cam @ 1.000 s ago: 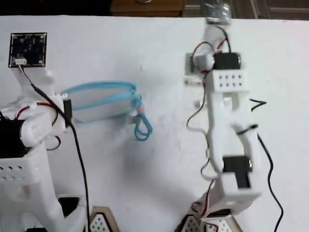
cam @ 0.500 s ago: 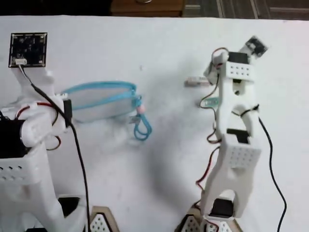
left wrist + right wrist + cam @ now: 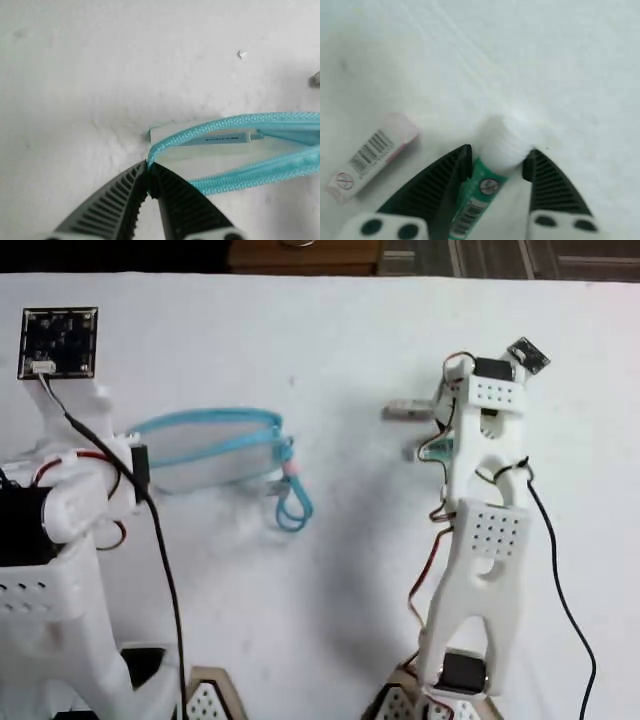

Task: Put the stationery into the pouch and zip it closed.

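The clear pouch (image 3: 205, 448) with its blue zipper lies open at the left of the table, a blue loop (image 3: 293, 502) trailing from its zip end. A white pen (image 3: 220, 138) lies inside it. My left gripper (image 3: 148, 175) is shut on the pouch's corner by the zipper end. A green glue stick (image 3: 492, 167) with a white cap lies on the table, and my right gripper (image 3: 496, 160) is open with a finger on each side of it. Close beside it lies a small pink-white eraser (image 3: 370, 155), also seen next to the right arm (image 3: 405, 410).
The left arm's body (image 3: 50, 540) and its black cable (image 3: 165, 570) fill the near left. A black square board (image 3: 58, 342) sits at the far left. The right arm (image 3: 480, 540) stretches up from the near edge. Bare white table (image 3: 340, 570) lies between the arms.
The right arm has drawn back and lowered its gripper around the glue stick. The left arm and the pouch have kept still.
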You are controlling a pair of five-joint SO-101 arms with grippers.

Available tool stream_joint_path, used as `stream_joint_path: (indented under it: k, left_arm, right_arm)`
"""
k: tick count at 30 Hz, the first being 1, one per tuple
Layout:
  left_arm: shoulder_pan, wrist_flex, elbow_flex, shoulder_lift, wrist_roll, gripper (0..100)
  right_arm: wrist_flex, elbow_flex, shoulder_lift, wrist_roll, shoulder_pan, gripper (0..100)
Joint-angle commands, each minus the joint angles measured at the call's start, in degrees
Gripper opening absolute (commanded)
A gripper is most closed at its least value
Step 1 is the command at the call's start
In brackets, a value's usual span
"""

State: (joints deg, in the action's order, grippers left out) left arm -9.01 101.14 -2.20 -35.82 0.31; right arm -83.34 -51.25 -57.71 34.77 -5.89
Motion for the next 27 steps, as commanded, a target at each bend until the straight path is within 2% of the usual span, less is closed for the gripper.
stream_joint_path:
  k: [1, 7, 11, 17, 22, 27]
  left_arm:
    - [0.13, -0.97, -0.09, -0.31, -0.09, 2]
    - [0.13, -0.97, -0.09, -0.31, -0.09, 2]
    - [0.13, -0.97, -0.18, -0.31, 0.0, 2]
    - [0.04, -0.97, -0.18, -0.31, 0.0, 2]
    - [0.04, -0.97, -0.18, -0.31, 0.0, 2]
    - [0.04, -0.97, -0.18, -0.31, 0.0, 2]
  right_arm:
    - [-2.15, -4.48, -0.57, -3.43, 0.57, 3.2]
    - [-11.21, -14.24, -0.57, -3.69, 1.63, 2.0]
    - [-18.15, -21.1, -0.57, -6.68, 3.12, 1.6]
    - [-18.24, -25.32, 5.49, -9.67, 3.56, 1.6]
    - [-18.24, -19.52, 21.41, -10.02, 7.43, 1.6]
    - [-18.15, -0.62, 41.36, -16.35, 14.55, 1.6]
